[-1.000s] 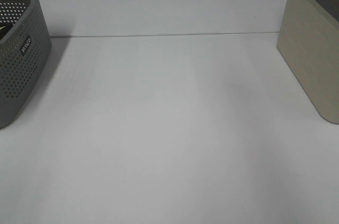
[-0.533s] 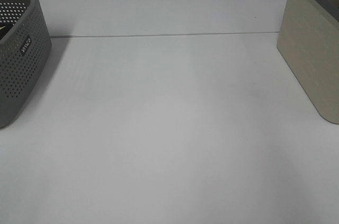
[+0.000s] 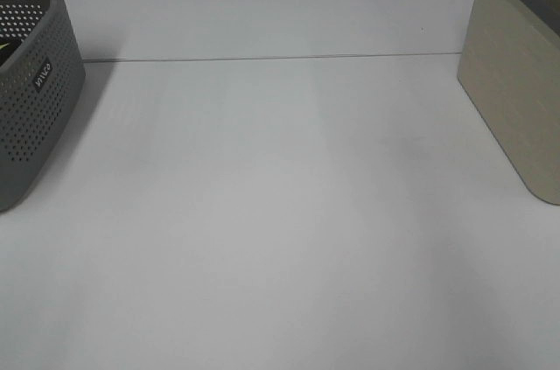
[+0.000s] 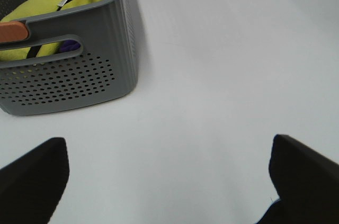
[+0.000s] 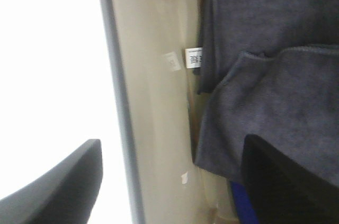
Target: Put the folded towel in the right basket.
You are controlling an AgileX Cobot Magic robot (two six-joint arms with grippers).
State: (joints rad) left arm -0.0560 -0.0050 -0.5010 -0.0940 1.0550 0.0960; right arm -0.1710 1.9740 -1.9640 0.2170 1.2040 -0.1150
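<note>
- The folded towel [image 5: 275, 91] is lying in the right basket [image 5: 153, 102], the right jaws gaping empty over it.
- The left jaws are gaping over the desk [image 4: 212, 75].
- Lifting carelessly risks snagging cloth (or rim) and dragging it out.
- Only the right wrist view is showing the towel.

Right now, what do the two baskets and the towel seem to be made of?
Left basket: likely moulded plastic, matte grey, with rows of holes. Right basket: smooth beige walls, grey rim, probably plastic; unsure. Towel: soft grey cloth, fuzzy nap, maybe microfibre.
</note>
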